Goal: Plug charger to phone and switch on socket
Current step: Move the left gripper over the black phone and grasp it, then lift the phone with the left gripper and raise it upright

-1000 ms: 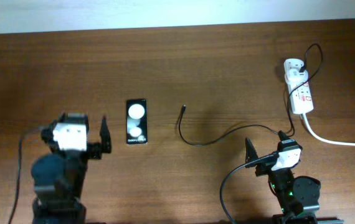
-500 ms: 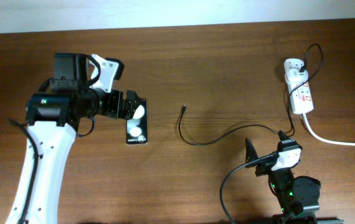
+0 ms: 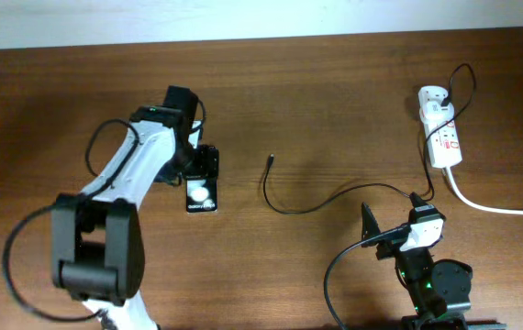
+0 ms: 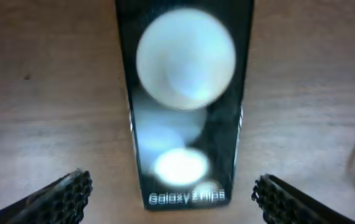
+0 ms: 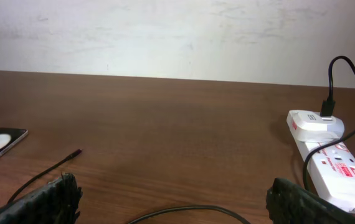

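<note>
The phone (image 3: pixel 201 194) lies flat on the table left of centre, its "Galaxy" text at the near end. It fills the middle third of the left wrist view (image 4: pixel 184 106). My left gripper (image 3: pixel 204 163) is open above the phone's far half, one finger on each side of the phone (image 4: pixel 171 186), not touching it. The charger cable (image 3: pixel 284 209) curves from its loose tip (image 3: pixel 271 159) across to the socket (image 3: pixel 443 137) at the far right. My right gripper (image 3: pixel 392 220) is open and empty near the front edge, over a loop of the cable (image 5: pixel 184 210); the tip (image 5: pixel 75 152) and the socket (image 5: pixel 333 168) show in its view.
A white adapter (image 3: pixel 433 96) sits plugged in at the socket's far end with the black cable coming out of it. The thick white cord (image 3: pixel 491 206) runs off the right edge. A pale wall (image 5: pixel 177 31) stands behind the table's far edge.
My left arm has swung from the near left out over the phone, its open gripper now above it. The right arm, cable, phone and socket have not moved.
</note>
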`<act>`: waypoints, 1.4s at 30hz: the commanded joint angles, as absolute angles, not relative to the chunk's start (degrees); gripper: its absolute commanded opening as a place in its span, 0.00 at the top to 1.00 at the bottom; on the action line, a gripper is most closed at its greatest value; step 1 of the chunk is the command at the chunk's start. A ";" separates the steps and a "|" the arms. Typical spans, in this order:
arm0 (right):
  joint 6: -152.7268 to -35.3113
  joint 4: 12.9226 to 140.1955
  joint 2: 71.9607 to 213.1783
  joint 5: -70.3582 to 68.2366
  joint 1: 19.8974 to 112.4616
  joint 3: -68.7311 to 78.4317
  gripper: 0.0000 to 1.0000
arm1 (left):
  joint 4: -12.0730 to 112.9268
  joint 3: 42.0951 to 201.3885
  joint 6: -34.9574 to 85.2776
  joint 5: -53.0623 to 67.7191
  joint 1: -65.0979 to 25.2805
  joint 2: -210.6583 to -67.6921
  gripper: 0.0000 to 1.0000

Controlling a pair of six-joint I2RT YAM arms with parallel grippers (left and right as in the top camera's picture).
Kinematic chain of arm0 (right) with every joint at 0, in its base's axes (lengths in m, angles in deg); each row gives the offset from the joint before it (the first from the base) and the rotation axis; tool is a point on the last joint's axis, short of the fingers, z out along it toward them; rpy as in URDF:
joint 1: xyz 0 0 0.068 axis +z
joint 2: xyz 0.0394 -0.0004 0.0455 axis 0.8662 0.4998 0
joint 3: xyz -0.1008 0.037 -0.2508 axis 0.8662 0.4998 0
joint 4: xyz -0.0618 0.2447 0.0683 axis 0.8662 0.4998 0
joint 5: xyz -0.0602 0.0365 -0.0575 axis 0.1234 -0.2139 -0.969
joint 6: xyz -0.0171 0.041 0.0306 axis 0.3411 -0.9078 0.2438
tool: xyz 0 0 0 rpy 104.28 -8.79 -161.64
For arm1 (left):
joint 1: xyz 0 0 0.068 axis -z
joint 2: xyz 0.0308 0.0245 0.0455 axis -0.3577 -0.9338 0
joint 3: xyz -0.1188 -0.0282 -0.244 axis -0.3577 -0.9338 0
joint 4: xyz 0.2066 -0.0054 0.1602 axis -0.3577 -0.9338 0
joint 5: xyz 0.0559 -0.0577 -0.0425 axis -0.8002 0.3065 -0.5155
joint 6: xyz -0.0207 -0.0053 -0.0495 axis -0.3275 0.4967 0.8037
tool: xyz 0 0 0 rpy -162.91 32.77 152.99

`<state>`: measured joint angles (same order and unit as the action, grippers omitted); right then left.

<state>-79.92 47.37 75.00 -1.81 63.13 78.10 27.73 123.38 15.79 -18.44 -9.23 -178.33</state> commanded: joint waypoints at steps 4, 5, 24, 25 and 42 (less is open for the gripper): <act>-80.12 47.63 74.65 -2.30 63.37 78.41 0.01 | 30.24 124.04 16.56 -20.32 -9.32 -183.84 0.08; -80.12 47.63 74.65 -2.27 63.39 78.41 0.01 | 30.81 124.04 16.56 -20.32 -9.30 -184.67 0.08; -80.12 47.63 74.65 -2.30 63.37 78.41 0.01 | 37.72 117.81 18.26 -23.07 -6.59 -185.28 0.07; -80.12 47.63 74.65 -2.30 63.37 78.41 0.01 | 37.89 117.81 18.26 -22.99 -6.41 -185.28 0.11; -80.10 47.63 74.65 -2.30 63.37 78.41 0.02 | 21.41 135.36 18.24 -23.10 -5.97 -185.26 0.39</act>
